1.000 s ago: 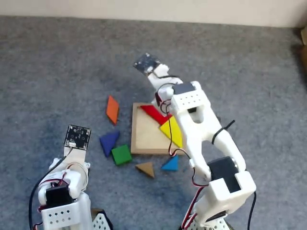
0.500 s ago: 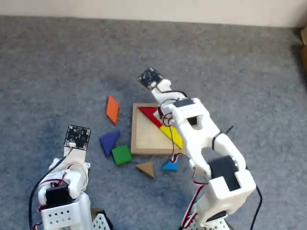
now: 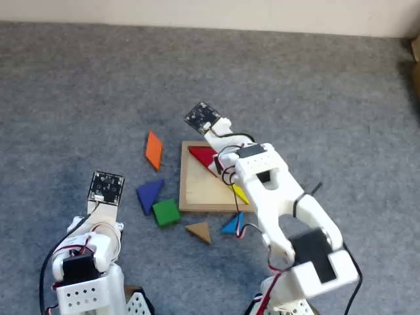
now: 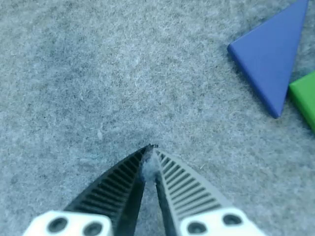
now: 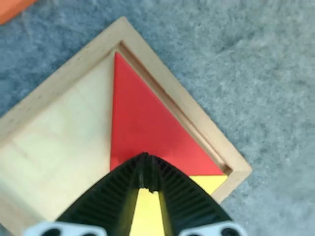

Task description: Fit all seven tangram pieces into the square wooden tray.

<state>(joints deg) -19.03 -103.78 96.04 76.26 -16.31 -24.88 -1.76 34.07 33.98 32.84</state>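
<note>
Grey carpet (image 3: 79, 85) | red triangle (image 5: 147, 128) long edge along tray (image 5: 182, 103) rim

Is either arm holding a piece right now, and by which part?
Nothing is held. The left gripper is shut above the carpet; the right gripper is shut, tip at the red triangle's edge.

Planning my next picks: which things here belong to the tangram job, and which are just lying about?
Job: wooden tray, red triangle, yellow triangle, orange parallelogram, dark blue triangle, green square, brown triangle, light blue triangle.
Not the job: grey carpet, brown object at the right edge.
</note>
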